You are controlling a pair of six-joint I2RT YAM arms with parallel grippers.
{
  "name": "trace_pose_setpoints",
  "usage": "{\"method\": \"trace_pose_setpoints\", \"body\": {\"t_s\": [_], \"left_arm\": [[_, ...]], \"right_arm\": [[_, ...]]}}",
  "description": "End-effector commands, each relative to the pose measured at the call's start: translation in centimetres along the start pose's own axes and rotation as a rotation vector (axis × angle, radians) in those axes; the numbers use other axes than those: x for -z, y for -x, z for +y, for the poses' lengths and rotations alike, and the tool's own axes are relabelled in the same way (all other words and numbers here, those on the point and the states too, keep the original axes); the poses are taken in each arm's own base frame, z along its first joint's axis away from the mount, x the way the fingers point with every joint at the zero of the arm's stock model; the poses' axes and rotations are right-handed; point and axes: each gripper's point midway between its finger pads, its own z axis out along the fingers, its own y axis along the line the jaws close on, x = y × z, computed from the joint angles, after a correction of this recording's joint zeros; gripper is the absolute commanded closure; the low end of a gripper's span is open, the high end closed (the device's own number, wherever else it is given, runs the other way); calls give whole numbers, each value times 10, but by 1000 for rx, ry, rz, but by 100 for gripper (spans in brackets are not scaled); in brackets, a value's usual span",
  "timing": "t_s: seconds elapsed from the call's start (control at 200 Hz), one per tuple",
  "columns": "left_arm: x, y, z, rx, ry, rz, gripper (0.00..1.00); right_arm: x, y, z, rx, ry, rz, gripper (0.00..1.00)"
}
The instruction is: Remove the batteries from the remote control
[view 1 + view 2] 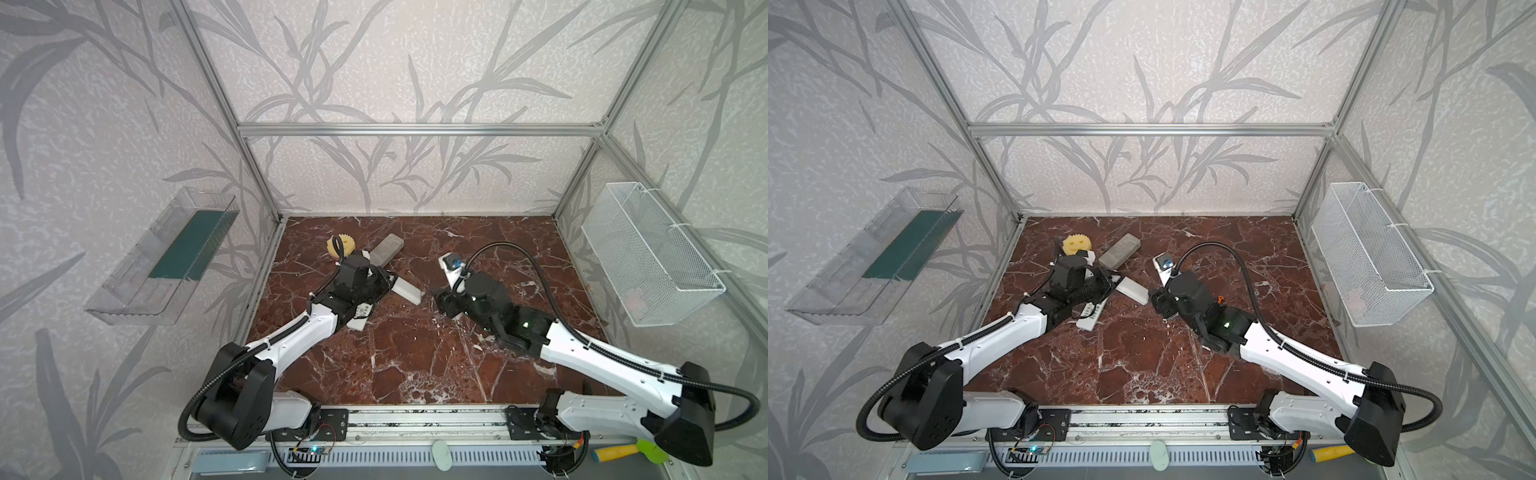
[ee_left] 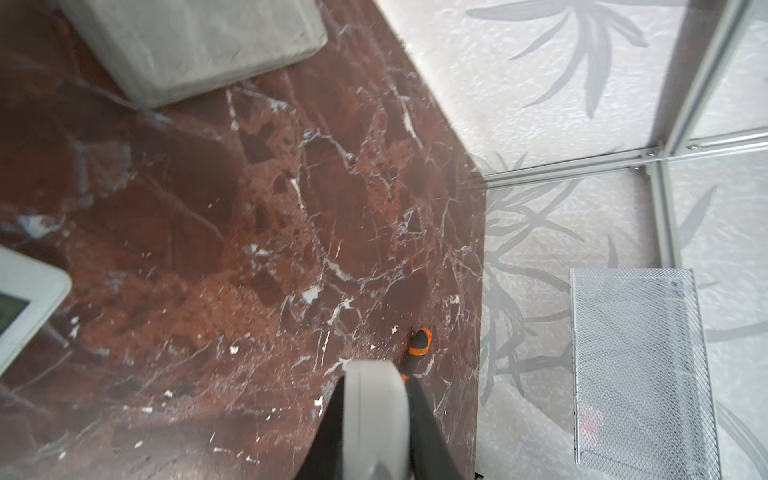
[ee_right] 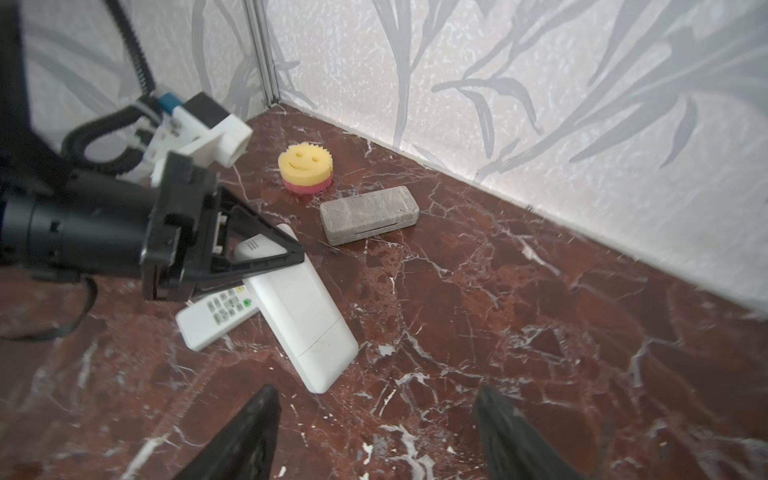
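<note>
The tabletop is red-brown marble veined white; sponge yellow over pink; plain remote and buttoned remote white; case mottled grey.

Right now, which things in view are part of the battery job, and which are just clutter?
Job: plain white remote in the left tool; buttoned white remote; open right tool. No batteries visible.
Lying about: smiley sponge; grey case; wire basket; clear wall tray; toy spatula.

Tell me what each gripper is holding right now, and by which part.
The left gripper pinches the plain white remote by its sides, with its rounded end poking out. The right gripper is open and holds nothing.
</note>
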Motion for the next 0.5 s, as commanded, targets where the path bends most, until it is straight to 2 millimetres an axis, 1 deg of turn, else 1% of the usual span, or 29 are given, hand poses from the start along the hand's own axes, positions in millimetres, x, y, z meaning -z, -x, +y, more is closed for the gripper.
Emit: {"method": "trace_pose_setpoints", "body": {"t_s": [0.0, 0.12, 0.295, 0.4, 0.495], "left_arm": [[19, 21, -52, -186, -224, -99, 100], [32, 24, -76, -249, -359, -114, 100], [56, 28, -109, -270, -564, -149, 100], [65, 26, -124, -269, -651, -139, 100], [68, 27, -129, -244, -685, -126, 100]], "right_arm": [[5, -8, 16, -287, 203, 85, 26], [5, 4, 12, -429, 283, 70, 26], [3, 20, 13, -616, 410, 35, 26], [2, 28, 12, -708, 469, 6, 26], [4, 40, 16, -751, 528, -36, 27]]}}
